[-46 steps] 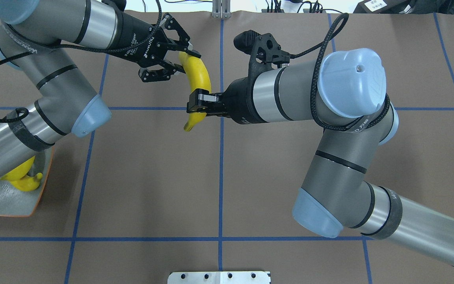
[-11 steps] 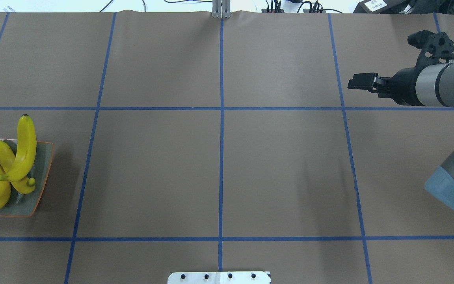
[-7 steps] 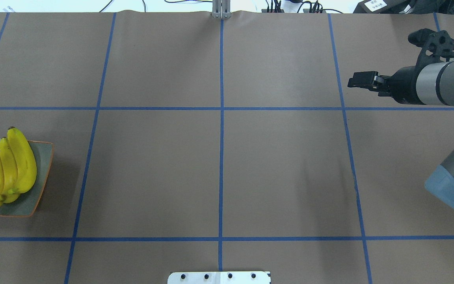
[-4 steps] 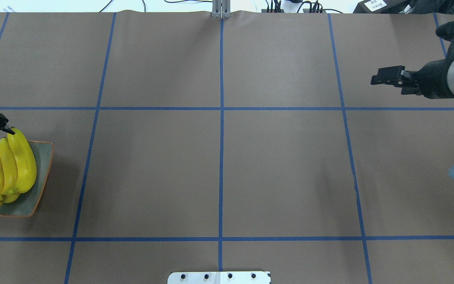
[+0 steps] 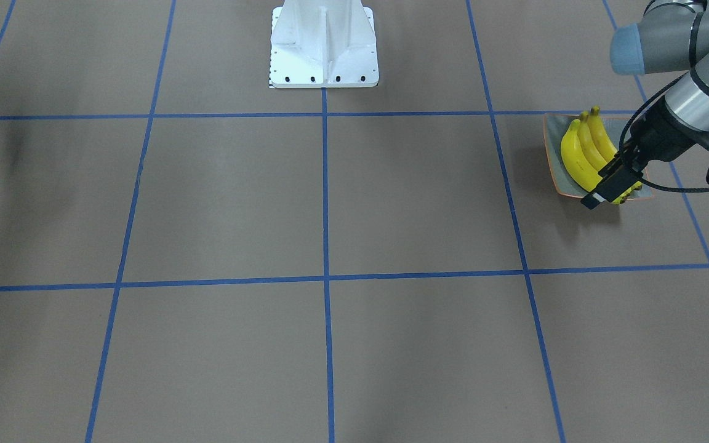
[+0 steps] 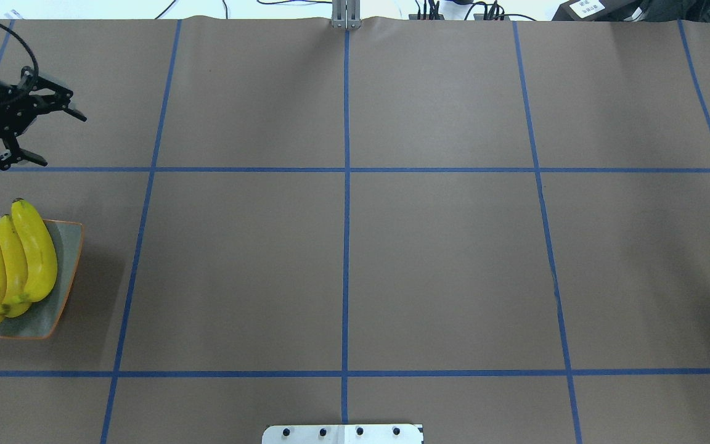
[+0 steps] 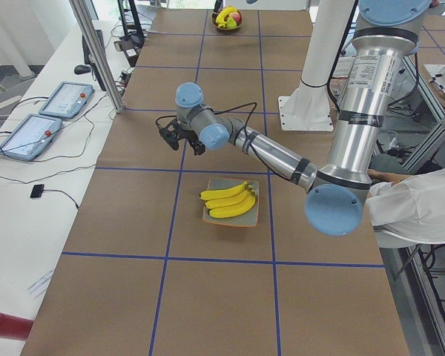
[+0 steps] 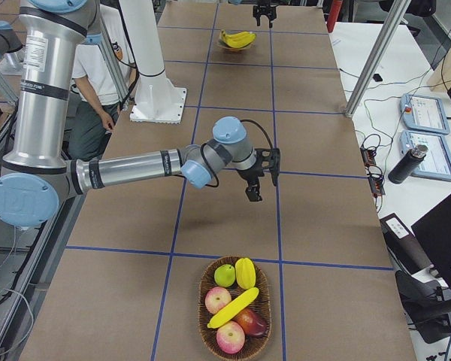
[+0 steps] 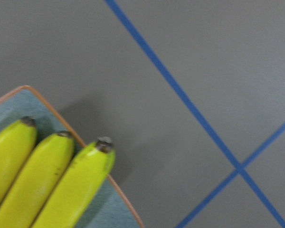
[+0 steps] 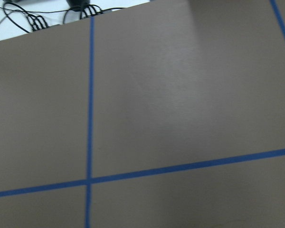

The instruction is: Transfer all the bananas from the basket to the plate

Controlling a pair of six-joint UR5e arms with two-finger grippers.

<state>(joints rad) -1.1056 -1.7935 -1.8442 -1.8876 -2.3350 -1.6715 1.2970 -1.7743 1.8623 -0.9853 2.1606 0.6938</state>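
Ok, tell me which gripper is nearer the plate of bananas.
Left. The left gripper hovers beyond the plate's far side; the right gripper is far off, toward the table's opposite end.

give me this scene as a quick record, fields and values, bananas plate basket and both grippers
plate: at the robot's left end, holds the bananas, three side by side
basket: at the robot's right end, one banana among other fruit
left gripper: fingers apart, empty, past the plate's far side
right gripper: clear of the basket; open
left to do: one banana
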